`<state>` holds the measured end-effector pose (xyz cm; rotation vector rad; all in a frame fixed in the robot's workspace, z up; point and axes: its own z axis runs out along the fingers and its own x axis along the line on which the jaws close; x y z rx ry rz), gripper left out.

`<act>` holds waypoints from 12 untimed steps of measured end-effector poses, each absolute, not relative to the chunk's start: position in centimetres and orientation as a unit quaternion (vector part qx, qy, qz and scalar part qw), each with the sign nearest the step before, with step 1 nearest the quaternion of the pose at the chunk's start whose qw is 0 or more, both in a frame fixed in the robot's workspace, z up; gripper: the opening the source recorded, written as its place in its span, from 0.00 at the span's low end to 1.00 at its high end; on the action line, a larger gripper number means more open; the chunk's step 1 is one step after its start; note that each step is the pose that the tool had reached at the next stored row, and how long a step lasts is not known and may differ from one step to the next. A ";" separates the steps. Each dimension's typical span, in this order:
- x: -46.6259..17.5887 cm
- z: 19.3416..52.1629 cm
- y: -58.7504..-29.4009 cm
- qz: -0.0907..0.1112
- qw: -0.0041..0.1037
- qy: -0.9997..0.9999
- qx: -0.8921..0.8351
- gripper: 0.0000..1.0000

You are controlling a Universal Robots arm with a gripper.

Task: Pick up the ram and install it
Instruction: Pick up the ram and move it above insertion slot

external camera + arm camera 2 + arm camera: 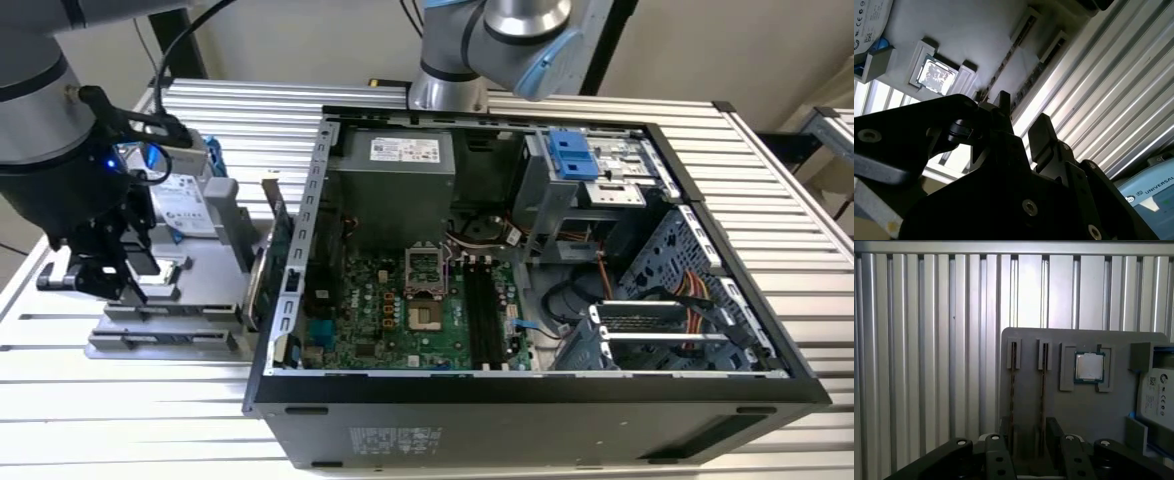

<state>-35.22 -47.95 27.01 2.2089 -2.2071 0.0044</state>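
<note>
My pincer [1029,440] hangs low over the near end of a grey holder [1079,410], its jaws apart and gripping nothing. In both wrist views the two black fingers [1055,435] show a clear gap between them.

Just past the fingertips the ram [1043,390] stands on edge in a slot of the holder, running straight away from me. A twin, the other stick [1013,385], stands in the next slot, parallel and just beside it. In the second wrist view the ram [1005,61] and the other stick [1040,64] both lead in toward my fingertips. I cannot tell which of the two lies in the gap, nor whether a finger touches either.

Beside the ram, on the side away from the other stick, the CPU [1089,366] lies flat in its pocket. Beyond that a drive [1156,395] sits at the holder's edge.

In the exterior view, my pincer [107,285] is over the holder [187,340] at the exterior view's left. The holder sits on the slatted table [787,240]. Right beside it, toward the exterior view's right, the open case [534,400] lies on its side, with the green board [400,310] bare inside.
</note>
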 end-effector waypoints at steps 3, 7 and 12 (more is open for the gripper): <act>-35.1 26.8 -48.0 0.001 0.009 -0.707 0.707 1.00; -35.1 26.4 -48.0 0.001 0.009 -0.707 0.707 1.00; -35.1 25.9 -48.1 0.001 0.010 -0.707 0.707 1.00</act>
